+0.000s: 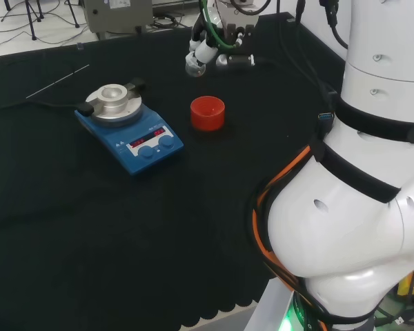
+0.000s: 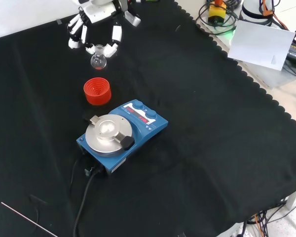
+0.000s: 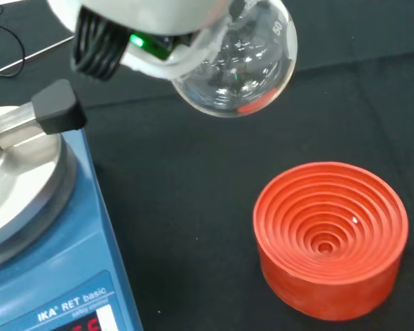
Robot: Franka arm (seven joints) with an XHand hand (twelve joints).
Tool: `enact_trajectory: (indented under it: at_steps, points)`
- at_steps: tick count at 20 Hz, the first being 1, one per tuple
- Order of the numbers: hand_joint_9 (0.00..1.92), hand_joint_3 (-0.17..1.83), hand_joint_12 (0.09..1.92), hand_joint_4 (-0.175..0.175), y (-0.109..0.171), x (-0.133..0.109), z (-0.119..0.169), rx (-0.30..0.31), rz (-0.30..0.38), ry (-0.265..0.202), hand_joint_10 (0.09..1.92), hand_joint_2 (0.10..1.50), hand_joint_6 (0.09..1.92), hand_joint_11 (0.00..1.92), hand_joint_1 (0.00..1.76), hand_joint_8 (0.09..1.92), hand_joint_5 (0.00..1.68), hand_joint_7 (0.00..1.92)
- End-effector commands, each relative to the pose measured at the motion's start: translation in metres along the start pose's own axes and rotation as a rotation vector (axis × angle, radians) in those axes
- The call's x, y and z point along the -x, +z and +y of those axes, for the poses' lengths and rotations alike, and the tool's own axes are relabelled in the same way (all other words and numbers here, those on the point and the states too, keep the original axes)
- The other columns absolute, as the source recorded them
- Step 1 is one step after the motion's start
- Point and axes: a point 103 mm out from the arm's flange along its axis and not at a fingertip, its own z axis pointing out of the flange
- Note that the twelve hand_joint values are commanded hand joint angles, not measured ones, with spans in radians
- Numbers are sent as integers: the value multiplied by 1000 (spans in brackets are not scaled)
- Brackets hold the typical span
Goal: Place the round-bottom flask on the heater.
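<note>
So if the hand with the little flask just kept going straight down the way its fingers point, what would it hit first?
Probably the red ring stand. In the front view the hand holds the flask up above the red ring stand, roughly over it, though depth is uncertain. The heater lies farther off.

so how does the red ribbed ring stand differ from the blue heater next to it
The red ribbed ring stand is a small round cup of concentric ridges; the blue heater is a larger boxy unit with a round silver plate on top. The stand is plain, while the heater has knobs and a cable. Both sit on the black cloth, neither bearing anything.
</note>
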Motion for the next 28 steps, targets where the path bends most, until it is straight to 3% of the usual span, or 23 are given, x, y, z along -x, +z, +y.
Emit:
enact_trajectory:
  at_steps: [1,11,28]
  points:
    - [632,896,1309,175,-9,-20,6,-1,-5,-27,538,592,989,299,1107,542,1161,450]
    - [633,900,1309,175,-17,-78,22,-7,-38,-120,538,590,989,312,1107,543,1162,453]
    - [638,906,1302,175,5,-158,51,-59,-91,-273,538,586,988,330,1109,543,1165,458]
